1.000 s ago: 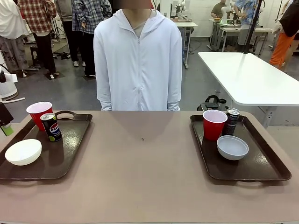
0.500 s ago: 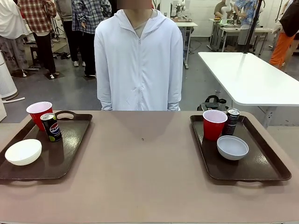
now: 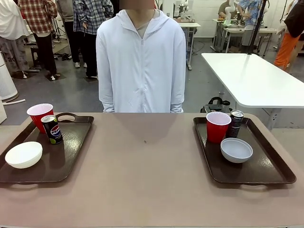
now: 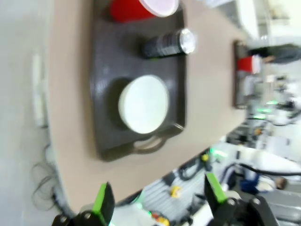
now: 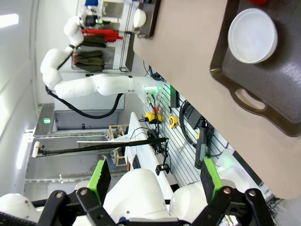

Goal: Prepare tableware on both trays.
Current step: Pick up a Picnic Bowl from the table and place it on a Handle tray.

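Two dark brown trays lie on the table. The left tray (image 3: 71, 147) holds a red cup (image 3: 40, 115), a dark can (image 3: 52, 129) and a white bowl (image 3: 23, 155). On the right tray (image 3: 270, 166) stand a red cup (image 3: 218, 126), a can (image 3: 235, 123) and a bowl (image 3: 236, 150). My left gripper (image 4: 157, 197) hangs open, high above and off the near end of the left tray (image 4: 103, 89), with its bowl (image 4: 143, 104), can (image 4: 168, 43) and cup (image 4: 141, 8) below. My right gripper (image 5: 155, 181) is open too, raised off the near end of the right tray (image 5: 282, 89) and its bowl (image 5: 252, 35).
A person in a white hooded jacket (image 3: 140, 61) stands at the table's far edge, hands down. The table's middle (image 3: 142, 161) between the trays is bare. The left arm (image 5: 94, 84) shows far off in the right wrist view. A white table (image 3: 251, 76) stands behind on the right.
The left gripper, seen a second ago at the left edge of the front view, has drawn back out past that edge. Trays and tableware have not moved.
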